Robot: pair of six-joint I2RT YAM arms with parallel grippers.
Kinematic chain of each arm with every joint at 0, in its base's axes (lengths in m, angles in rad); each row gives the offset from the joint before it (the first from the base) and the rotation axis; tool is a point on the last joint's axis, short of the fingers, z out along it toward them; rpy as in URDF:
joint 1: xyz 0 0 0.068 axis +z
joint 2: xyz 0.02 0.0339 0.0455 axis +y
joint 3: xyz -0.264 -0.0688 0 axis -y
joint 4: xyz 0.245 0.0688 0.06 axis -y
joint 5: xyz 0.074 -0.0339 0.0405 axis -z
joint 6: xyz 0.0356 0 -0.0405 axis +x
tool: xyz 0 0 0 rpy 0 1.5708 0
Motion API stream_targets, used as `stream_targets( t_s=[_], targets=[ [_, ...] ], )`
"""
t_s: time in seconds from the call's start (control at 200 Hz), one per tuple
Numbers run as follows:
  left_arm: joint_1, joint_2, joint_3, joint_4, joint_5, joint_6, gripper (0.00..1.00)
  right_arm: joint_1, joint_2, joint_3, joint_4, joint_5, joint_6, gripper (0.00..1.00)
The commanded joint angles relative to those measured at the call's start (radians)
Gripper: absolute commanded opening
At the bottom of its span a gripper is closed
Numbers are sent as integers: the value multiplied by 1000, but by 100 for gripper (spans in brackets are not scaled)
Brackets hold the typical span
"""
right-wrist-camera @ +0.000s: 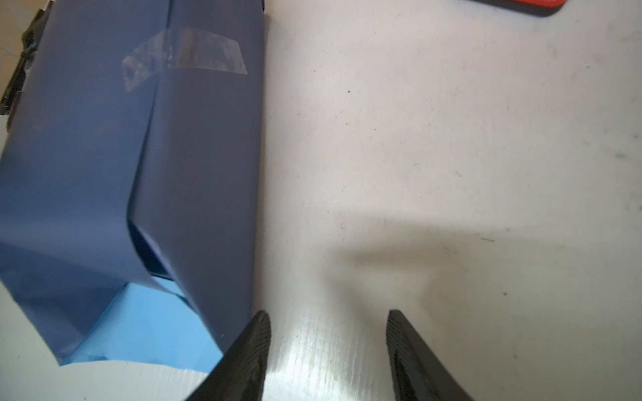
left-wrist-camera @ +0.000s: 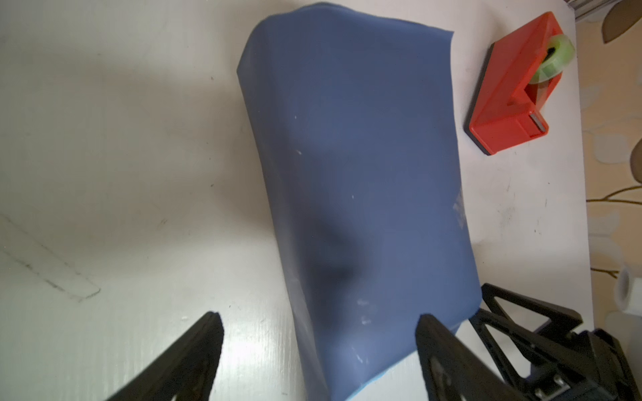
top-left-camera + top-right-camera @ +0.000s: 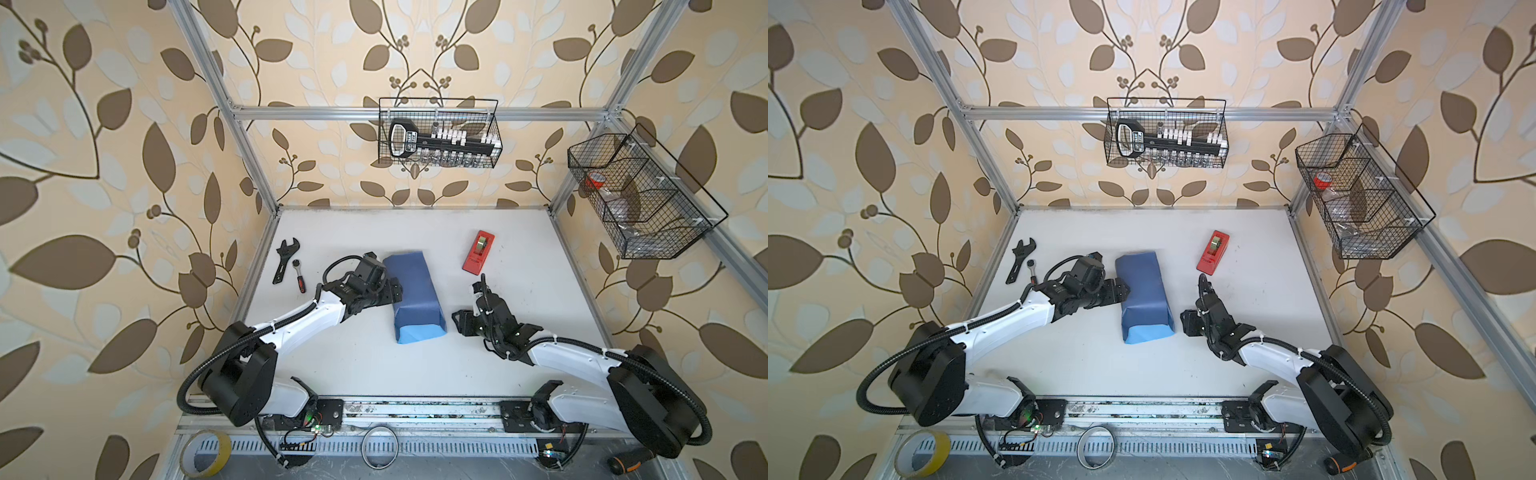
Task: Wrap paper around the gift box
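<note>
The paper lies on the white table as a slate-blue parcel. Its near end stands open and shows the light-blue face. The gift box is hidden inside. A strip of clear tape crosses the seam on top. My left gripper is at the parcel's left side, open, and the paper reaches between its jaws ungripped. My right gripper stands open just right of the near end, with only bare table between its fingers.
A red tape dispenser sits behind and to the right of the parcel. A black wrench and a ratchet lie at the left. Wire baskets hang on the frame. A tape roll lies past the front rail.
</note>
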Motion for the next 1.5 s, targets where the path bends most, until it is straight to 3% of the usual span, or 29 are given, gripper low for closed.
stream_targets(
  t_s=[0.0,0.26,0.505,0.934,1.274,1.494],
  targets=[
    [16,66,57,-4,54,47,89,-1,39,39,-1,-35,-16,55],
    [17,159,30,56,80,48,89,14,79,42,39,-48,5,54],
    [17,168,-72,122,86,15,87,31,120,47,64,-71,3,52],
    [18,189,-75,128,85,16,86,77,141,55,98,-96,3,50],
    [18,179,-73,117,77,20,86,38,3,18,-15,-30,-31,51],
    [18,168,-72,108,64,26,86,70,-60,-21,52,-86,-61,62]
  ],
)
